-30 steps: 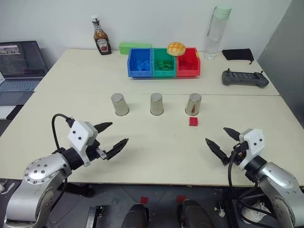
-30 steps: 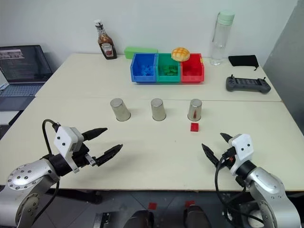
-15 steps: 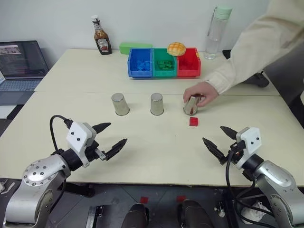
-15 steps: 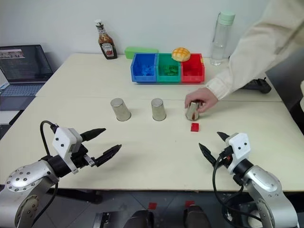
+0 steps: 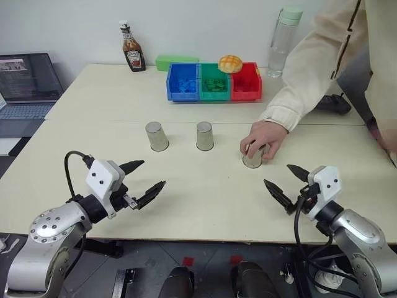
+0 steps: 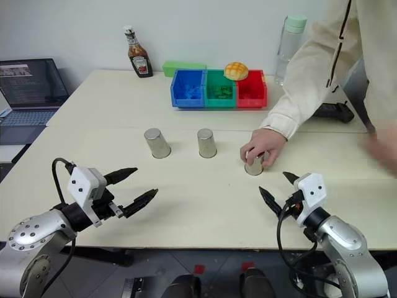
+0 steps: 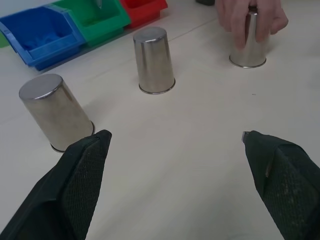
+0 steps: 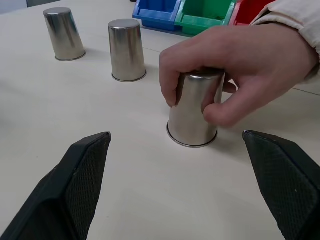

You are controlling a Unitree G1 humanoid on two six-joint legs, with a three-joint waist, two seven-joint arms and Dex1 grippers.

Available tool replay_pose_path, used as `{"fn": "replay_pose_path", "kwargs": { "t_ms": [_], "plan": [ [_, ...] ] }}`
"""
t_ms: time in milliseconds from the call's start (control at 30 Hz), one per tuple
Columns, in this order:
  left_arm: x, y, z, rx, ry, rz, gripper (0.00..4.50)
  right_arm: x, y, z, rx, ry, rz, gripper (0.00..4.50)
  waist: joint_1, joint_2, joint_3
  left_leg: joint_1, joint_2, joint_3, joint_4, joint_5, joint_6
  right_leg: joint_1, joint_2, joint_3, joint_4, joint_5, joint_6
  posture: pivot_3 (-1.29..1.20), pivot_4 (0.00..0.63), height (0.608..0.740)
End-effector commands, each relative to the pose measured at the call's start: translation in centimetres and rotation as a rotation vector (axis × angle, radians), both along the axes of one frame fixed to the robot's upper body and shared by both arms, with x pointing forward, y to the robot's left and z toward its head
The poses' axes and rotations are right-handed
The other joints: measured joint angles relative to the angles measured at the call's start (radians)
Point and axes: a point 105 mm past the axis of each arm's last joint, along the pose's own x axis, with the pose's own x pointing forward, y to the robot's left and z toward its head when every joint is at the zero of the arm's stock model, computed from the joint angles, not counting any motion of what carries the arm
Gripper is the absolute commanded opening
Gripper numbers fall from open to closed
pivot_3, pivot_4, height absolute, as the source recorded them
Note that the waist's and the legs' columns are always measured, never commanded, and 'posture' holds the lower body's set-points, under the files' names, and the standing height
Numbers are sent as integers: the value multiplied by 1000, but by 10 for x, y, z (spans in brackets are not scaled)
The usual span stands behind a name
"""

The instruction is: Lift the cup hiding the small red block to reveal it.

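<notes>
both of my hands, the left hand [image 5: 144, 182] and the right hand [image 5: 283, 184], hover spread wide and empty over the pale bench [image 5: 205, 192]. i'm at the watching step: a person's hand [image 5: 263, 138] in a cream sleeve grips the rightmost small silvery metal cup [image 5: 253, 156]. the tiny red block lay bare in front of that cup a second ago; now it's gone from sight, so i judge it's under this cup. next i must track it against the middle metal cup [image 5: 205, 136] and left metal cup [image 5: 156, 136].
</notes>
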Motion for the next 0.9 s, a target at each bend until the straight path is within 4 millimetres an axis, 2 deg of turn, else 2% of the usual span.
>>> {"fn": "replay_pose_path", "kwargs": {
  "t_ms": [33, 900],
  "plan": [
    [-1, 1, 9, 12, -44, -4, 4500, -1, 4, 9, 2, -39, 13, 4485, 0, 0, 0, 0, 0, 0, 0, 0, 0, 0, 0, 0, 0, 0, 0, 0, 150, 740],
    [0, 0, 9, 14, -43, -15, 4500, 1, 9, 8, 8, -36, 16, 4485, 0, 0, 0, 0, 0, 0, 0, 0, 0, 0, 0, 0, 0, 0, 0, 0, 150, 740]
  ]
}}
